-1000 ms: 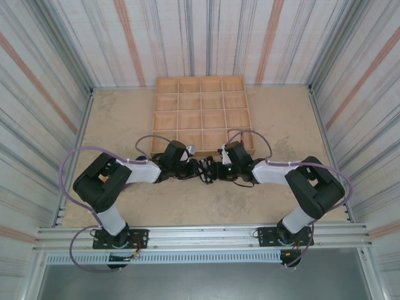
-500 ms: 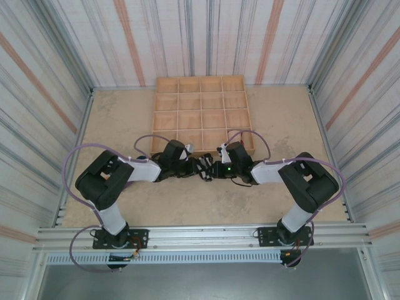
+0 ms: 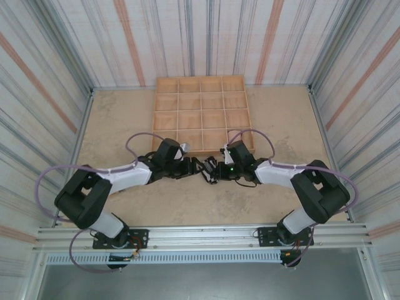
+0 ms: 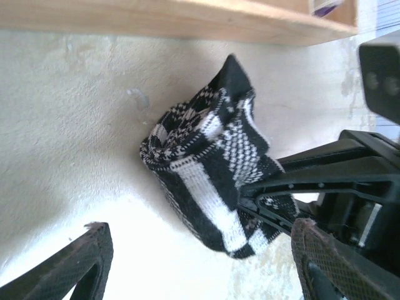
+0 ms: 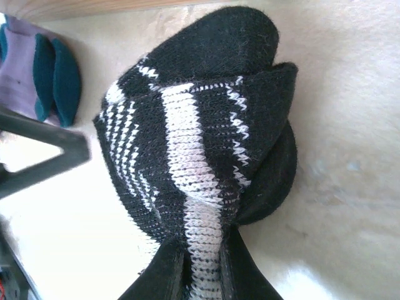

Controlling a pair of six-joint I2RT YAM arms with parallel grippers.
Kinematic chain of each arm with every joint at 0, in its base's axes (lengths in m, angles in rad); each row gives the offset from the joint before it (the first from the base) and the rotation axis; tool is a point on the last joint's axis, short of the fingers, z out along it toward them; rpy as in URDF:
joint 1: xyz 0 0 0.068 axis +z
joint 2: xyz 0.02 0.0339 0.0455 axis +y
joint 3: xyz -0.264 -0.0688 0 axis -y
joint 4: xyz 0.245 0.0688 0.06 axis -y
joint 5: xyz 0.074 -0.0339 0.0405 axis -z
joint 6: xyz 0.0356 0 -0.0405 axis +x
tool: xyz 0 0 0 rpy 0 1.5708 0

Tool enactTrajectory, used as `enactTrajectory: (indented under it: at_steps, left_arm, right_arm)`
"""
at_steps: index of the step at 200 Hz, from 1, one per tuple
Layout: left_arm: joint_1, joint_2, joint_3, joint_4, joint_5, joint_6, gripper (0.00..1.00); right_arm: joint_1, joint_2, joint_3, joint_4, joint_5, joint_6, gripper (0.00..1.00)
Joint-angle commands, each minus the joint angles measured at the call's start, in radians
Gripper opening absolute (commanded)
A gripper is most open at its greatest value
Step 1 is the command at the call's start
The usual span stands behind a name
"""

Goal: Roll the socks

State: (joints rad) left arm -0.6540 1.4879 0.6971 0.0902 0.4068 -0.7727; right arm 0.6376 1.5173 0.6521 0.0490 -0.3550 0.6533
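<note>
A rolled black-and-white striped sock (image 4: 206, 165) lies on the tabletop just in front of the wooden tray (image 3: 203, 112). My right gripper (image 5: 201, 275) is shut on the sock (image 5: 194, 125), pinching a fold of the knit between its fingers (image 4: 312, 181). My left gripper (image 4: 203, 262) stands open, with one fingertip on each side of the roll and neither touching it. In the top view the two grippers, left (image 3: 191, 167) and right (image 3: 211, 171), face each other with the sock (image 3: 204, 164) between them. A purple sock with teal ends (image 5: 37, 72) lies by the tray's edge.
The tray's near wooden wall (image 4: 187, 22) runs close behind the sock. Bare tan tabletop (image 3: 125, 125) lies to the left, right and front of the arms. Striped walls close in the table on three sides.
My left gripper has opened and let go of the striped sock, and it has risen a little. My right gripper has shut on the sock.
</note>
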Motion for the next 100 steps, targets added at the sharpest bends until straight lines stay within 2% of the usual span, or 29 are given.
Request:
enactTrajectory:
  at_steps: [1, 46, 100]
  left_arm:
    - [0.024, -0.095, 0.041, -0.153, -0.033, 0.063, 0.77]
    - [0.094, -0.217, 0.084, -0.434, -0.117, 0.154, 0.77]
    - [0.244, -0.343, 0.017, -0.544, -0.096, 0.182, 0.76]
  right_arm:
    - [-0.019, -0.063, 0.058, -0.205, 0.039, 0.015, 0.0]
    - [-0.107, -0.085, 0.17, -0.306, -0.03, 0.08, 0.0]
    - [-0.195, -0.036, 0.292, -0.342, -0.089, 0.111, 0.0]
